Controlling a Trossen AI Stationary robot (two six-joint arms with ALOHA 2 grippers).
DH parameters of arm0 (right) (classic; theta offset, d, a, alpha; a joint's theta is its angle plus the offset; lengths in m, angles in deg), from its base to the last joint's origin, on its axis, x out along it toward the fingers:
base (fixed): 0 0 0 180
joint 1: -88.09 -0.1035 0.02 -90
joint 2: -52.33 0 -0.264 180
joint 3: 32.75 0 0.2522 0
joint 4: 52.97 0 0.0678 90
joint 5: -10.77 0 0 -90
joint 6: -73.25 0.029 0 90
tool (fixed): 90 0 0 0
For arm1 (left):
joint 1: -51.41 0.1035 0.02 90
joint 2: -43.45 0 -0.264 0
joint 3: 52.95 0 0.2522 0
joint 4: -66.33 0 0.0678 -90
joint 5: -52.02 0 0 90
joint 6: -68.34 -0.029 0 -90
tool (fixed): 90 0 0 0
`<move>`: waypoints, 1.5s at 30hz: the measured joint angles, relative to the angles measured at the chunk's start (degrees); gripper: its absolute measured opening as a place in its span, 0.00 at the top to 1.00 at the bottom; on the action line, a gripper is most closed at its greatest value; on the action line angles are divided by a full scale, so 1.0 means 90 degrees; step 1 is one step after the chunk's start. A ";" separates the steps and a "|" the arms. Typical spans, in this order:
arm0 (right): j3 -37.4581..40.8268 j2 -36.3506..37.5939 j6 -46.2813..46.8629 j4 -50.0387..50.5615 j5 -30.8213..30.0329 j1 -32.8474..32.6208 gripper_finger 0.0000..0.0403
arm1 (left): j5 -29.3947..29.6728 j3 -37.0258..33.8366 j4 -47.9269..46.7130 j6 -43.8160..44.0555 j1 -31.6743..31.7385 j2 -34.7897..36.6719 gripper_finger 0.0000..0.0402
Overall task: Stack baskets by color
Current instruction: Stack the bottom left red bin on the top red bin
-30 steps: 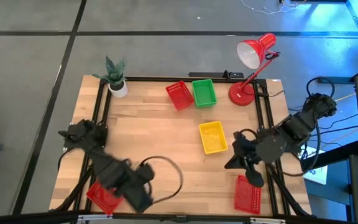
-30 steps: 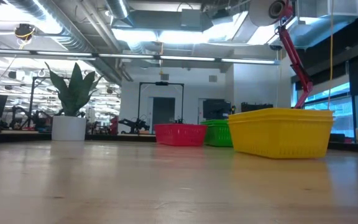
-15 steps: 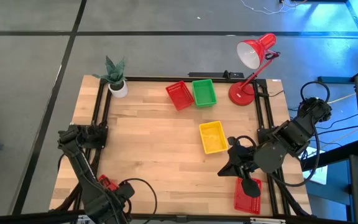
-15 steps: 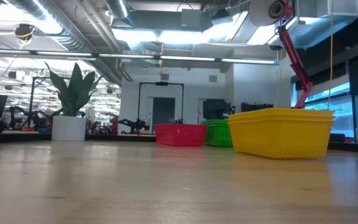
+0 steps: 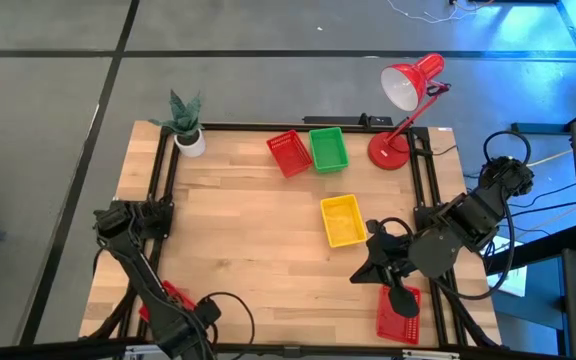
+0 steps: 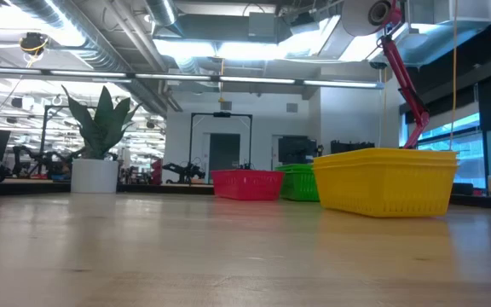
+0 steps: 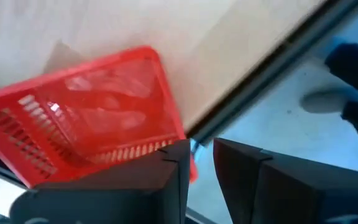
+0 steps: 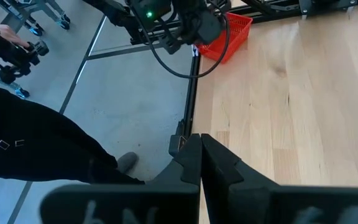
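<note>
A red basket (image 7: 86, 124) sits at the table's near left corner (image 5: 171, 298), partly under my left arm. My left gripper (image 7: 201, 168) points down at that basket's corner by the table edge, its fingers a little apart. My right gripper (image 5: 400, 297) hovers shut above a second red basket (image 5: 398, 320) at the near right. A yellow basket (image 5: 343, 220) rests on its base mid-table. A third red basket (image 5: 288, 153) and a green one (image 5: 328, 148) stand side by side at the far edge. My left gripper stands at the corner of the red basket's rim (image 7: 166, 144), coming from above. The fingers hide the spot, and I cannot tell whether they touch the rim. The basket lies flat on the table.
A potted plant (image 5: 186, 125) stands at the far left corner and a red desk lamp (image 5: 403, 95) at the far right. The black table frame (image 7: 260, 68) runs just beside the left basket. A person in dark clothes (image 8: 42, 143) stands off the table's near side.
My left arm has swung from over the table toward the near edge and gone down at the near left red basket, which lies where it was. My right gripper has shifted slightly toward the near edge, over the near right red basket.
</note>
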 joint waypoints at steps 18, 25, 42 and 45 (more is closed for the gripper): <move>0.0000 0.0000 0.0028 -0.0012 0.0005 0.0000 1.00 | 0.0372 -0.0702 0.0699 0.0156 -0.0013 -0.0002 0.83; 0.0000 0.0000 0.0029 -0.0012 0.0011 0.0000 1.00 | 0.0362 -0.0800 0.0701 0.0156 -0.0013 -0.0002 0.83; 0.0000 0.0000 0.0029 -0.0012 0.0012 0.0002 1.00 | 0.0462 -0.1384 0.1292 0.0102 -0.0053 -0.0057 0.84; 0.0000 0.0000 0.0029 -0.0012 0.0012 0.0002 1.00 | 0.0344 -0.1551 0.1672 -0.0338 0.0026 -0.0061 0.91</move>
